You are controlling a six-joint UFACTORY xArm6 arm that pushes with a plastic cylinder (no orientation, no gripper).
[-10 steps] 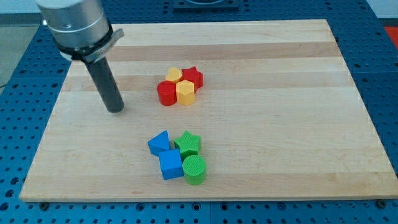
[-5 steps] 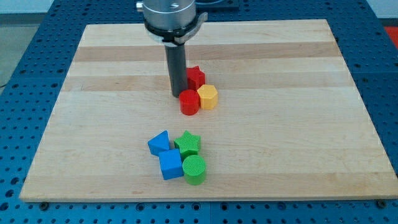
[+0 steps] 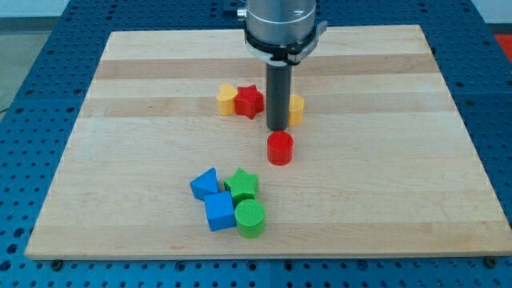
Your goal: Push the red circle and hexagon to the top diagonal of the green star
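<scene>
You had no pincer on this arm to open or shut, only the dark rod, and it held nothing; my tip (image 3: pixel 278 128) stood on the wooden board (image 3: pixel 120 88) a little above its middle, just above the red circle (image 3: pixel 280 149) and apart from it by a narrow gap. The yellow hexagon (image 3: pixel 296 110) sat right beside the rod on the side toward the board's right edge, partly hidden behind it, so you could not tell whether rod and block touched. Toward the left edge from the rod stood the red star (image 3: pixel 250 102) with another yellow block (image 3: pixel 227 99) touching it, its shape a heart. The green star (image 3: pixel 242 185) lay nearer the bottom edge, packed with the blue triangle (image 3: pixel 205 184), the blue cube (image 3: pixel 219 212) and the green circle (image 3: pixel 250 218). As for progress, I judged the red circle roughly placed, up and toward the right edge from the green star but near rather than close. The hexagon was well apart from the star, so it was left to be brought down beside the circle.
</scene>
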